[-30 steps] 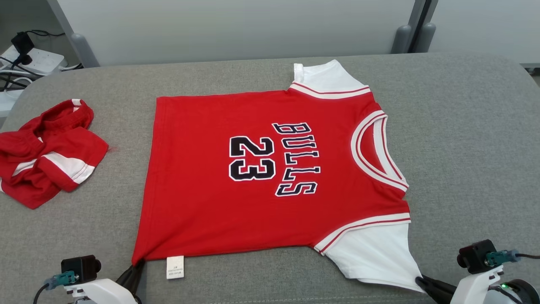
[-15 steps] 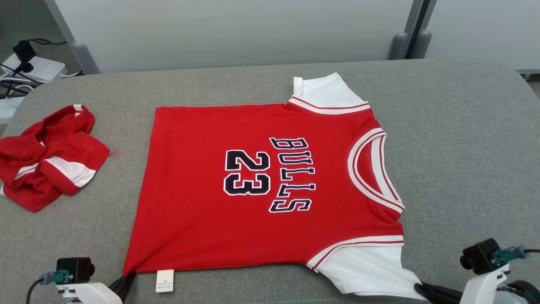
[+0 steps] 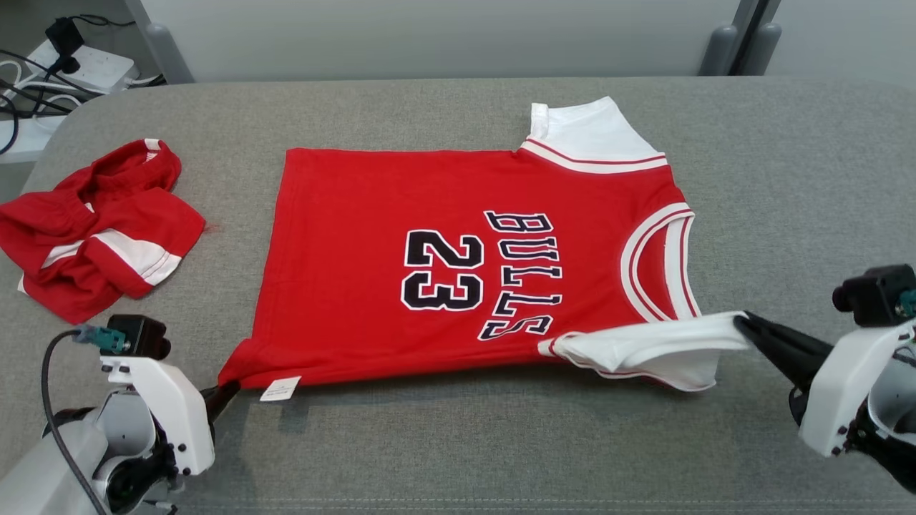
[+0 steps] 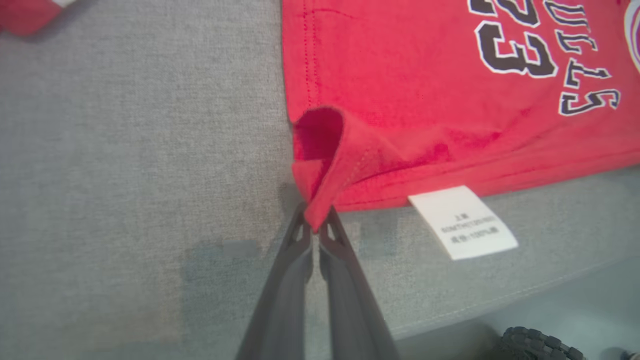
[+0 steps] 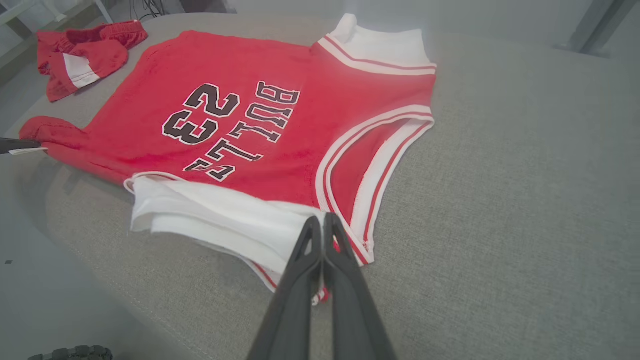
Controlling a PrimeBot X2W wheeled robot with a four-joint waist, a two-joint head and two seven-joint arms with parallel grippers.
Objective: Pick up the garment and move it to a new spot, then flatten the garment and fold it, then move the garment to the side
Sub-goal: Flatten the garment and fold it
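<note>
Both jaws clamped on garment [image 3: 401, 193], near edge since lifted inward, white sleeve [image 3: 658, 343] now folded over

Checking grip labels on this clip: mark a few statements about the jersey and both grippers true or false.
1. The left gripper is shut on the jersey's near hem corner. True.
2. The right gripper pinches the near white sleeve. True.
3. That sleeve lies spread flat, pointing away from the jersey's body. False: it is held up off the surface and folded over toward the print.
4. A second garment is stacked on the jersey. False: the crumpled red garment lies apart from it, on the robot's left.
</note>
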